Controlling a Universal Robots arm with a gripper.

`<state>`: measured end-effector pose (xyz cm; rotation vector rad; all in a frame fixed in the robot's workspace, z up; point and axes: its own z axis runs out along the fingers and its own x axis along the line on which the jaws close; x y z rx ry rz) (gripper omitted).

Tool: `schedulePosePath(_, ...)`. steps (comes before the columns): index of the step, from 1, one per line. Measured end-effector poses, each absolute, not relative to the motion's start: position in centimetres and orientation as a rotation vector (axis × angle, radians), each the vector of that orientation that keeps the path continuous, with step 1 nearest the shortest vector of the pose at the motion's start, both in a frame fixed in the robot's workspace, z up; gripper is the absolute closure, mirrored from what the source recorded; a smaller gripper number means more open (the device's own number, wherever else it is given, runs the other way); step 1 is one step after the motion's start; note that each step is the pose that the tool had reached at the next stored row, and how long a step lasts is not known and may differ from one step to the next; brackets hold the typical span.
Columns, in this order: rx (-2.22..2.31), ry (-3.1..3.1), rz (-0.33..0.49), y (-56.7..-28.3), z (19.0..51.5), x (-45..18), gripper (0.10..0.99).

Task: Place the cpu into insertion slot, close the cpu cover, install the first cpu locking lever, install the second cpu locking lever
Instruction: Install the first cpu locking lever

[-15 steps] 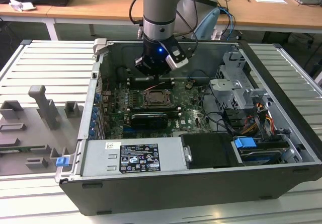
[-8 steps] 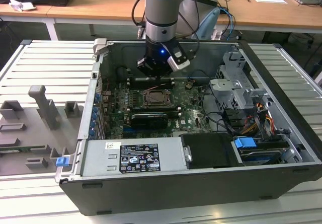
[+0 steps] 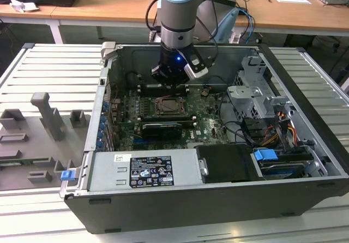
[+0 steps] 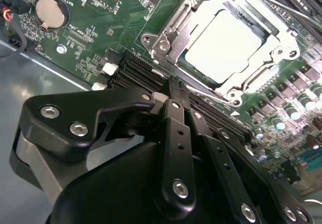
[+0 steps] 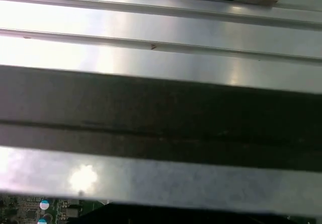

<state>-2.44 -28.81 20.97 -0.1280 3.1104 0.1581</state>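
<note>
The cpu [image 4: 224, 40] shows its pale silver face lying flat in the insertion slot [image 3: 171, 107] on the green board. The cpu cover [image 4: 173, 30], a silvery frame, lies down around the chip's face. One thin locking lever [image 4: 261, 1] runs along the far side of the socket, and another rod [image 4: 201, 90] lies along the near side. My gripper [image 4: 171, 85] hangs just off the socket's near edge, above the memory slots, black fingers [image 4: 176, 128] pressed together with nothing between them. In the exterior view the gripper [image 3: 172, 86] hovers just behind the socket.
The open computer case's wall [image 3: 109, 68] rings the board. A power supply [image 3: 144, 172] sits at the front, and a drive cage [image 3: 253, 93] and cables [image 3: 272, 125] on the exterior view's right. Grey fixtures [image 3: 46, 117] stand on the ribbed table. A coin cell [image 4: 51, 11] lies nearby.
</note>
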Motion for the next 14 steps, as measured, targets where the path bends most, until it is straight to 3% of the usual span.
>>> schedulePosePath(14, -0.127, 3.113, 0.131, -28.81, 20.05, -2.32, 0.980)
